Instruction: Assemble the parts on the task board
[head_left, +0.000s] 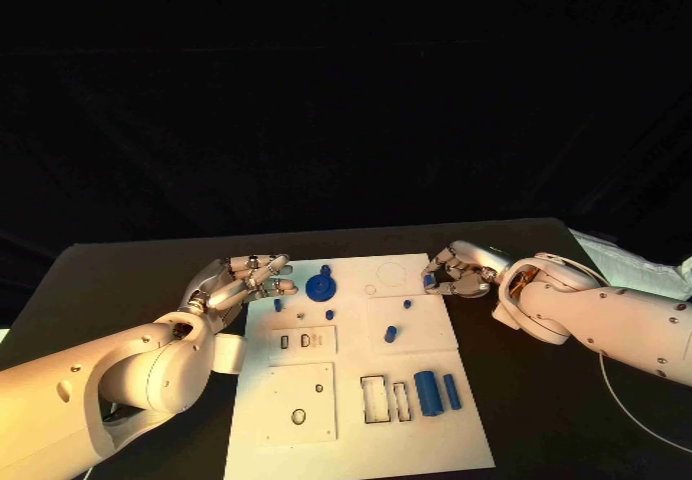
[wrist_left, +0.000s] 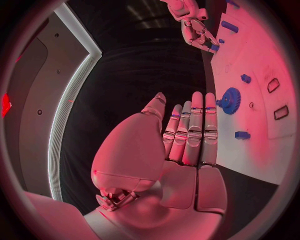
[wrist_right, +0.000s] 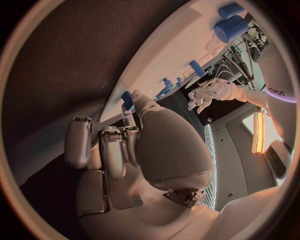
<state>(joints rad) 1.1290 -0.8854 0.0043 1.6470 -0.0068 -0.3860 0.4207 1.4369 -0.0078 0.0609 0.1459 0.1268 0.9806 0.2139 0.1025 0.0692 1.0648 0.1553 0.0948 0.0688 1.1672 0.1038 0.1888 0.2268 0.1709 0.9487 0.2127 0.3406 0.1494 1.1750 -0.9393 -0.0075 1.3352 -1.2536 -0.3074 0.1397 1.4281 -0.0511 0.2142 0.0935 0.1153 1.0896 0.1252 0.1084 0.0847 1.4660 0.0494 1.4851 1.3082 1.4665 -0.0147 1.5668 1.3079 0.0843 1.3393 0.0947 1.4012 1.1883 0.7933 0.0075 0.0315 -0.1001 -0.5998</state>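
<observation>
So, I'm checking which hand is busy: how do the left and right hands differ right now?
The left hand holds nothing, its fingers laid out straight side by side; the right hand pinches a small blue part at its fingertips. The left hand sits at the task board's far left edge beside the blue gear; the right hand is at its far right corner. Both are silver, on white arms.

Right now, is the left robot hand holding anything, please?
No. The left robot hand is open: its fingers lie straight, with nothing between them.
</observation>
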